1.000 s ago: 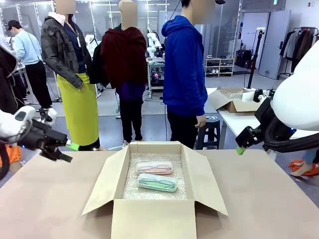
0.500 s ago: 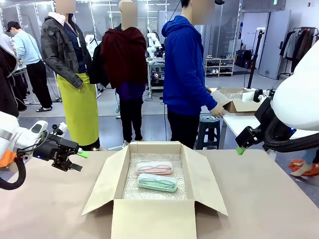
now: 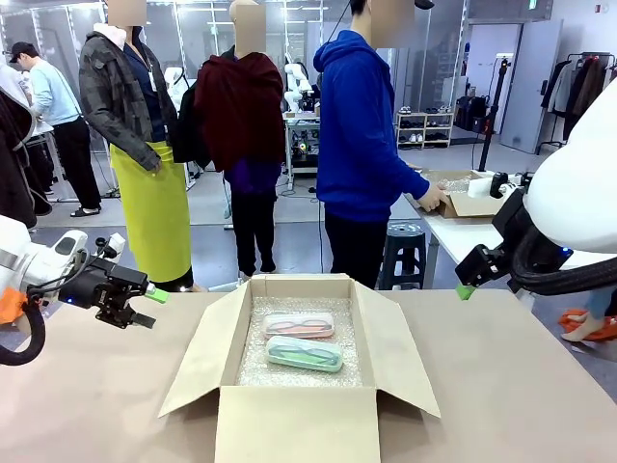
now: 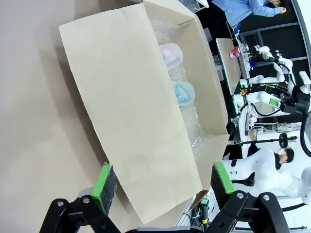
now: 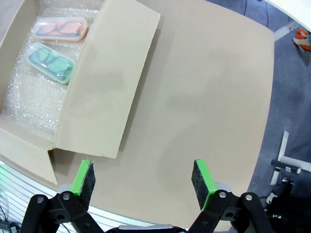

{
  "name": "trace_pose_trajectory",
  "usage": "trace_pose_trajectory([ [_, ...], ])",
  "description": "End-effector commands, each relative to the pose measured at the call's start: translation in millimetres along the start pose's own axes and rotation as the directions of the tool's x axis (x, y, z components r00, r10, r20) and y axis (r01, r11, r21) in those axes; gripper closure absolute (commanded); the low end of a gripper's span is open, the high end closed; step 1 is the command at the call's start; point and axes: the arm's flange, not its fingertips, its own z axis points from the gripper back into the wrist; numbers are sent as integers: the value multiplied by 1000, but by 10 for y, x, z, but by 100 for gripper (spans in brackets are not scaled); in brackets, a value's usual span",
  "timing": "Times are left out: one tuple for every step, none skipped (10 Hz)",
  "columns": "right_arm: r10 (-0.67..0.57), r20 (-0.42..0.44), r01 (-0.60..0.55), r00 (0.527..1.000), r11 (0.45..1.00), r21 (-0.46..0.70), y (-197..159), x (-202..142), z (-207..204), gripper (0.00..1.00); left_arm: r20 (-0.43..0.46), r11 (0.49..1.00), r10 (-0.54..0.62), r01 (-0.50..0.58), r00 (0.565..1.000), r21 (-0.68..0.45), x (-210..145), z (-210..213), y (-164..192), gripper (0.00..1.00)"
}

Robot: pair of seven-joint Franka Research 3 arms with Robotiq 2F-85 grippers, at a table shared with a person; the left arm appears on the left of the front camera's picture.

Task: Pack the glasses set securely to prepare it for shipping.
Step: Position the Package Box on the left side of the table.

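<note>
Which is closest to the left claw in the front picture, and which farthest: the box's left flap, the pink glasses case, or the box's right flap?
From the left claw, which hangs open at the table's left:
1. The box's left flap, nearest, folded out toward that claw.
2. The pink glasses case, inside the box on the bubble wrap.
3. The box's right flap, farthest, on the opposite side.

The box [image 3: 299, 381] sits mid-table [image 3: 521, 386], flaps spread to 9, 3, 12 and 6 o'clock. Inside it, on bubble wrap [image 3: 289, 371], two cases lie side by side: one [image 3: 300, 325] at 12 o'clock, the other [image 3: 305, 354] just beside it at 6. The left gripper [image 3: 145, 307] hangs at the box's 9 o'clock, the right gripper [image 3: 466, 287] at 2 o'clock, both apart from it.
</note>
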Motion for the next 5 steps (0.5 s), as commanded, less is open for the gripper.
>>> trace_pose_trajectory([
  [-3, 6, 3, 1000, 1000, -2, 11, 2, 7, 0, 3, 1000, -11, 11, 1000, -4, -56, 8, -24, 0],
  [-3, 6, 3, 1000, 1000, -2, 11, 2, 7, 0, 0, 1000, 0, 0, 1000, 0, 0, 0, 0, 0],
  [-3, 6, 3, 1000, 1000, -2, 11, 2, 7, 0, 2, 1000, 19, -19, 1000, 25, 23, -168, 93, 0],
  [-3, 6, 3, 1000, 1000, -2, 11, 2, 7, 0, 2, 1000, 9, -9, 1000, 21, 37, -234, 117, 0],
  [-3, 6, 3, 1000, 1000, -2, 11, 2, 7, 0, 8, 1000, 23, -23, 1000, -18, 47, -279, 130, 0],
])
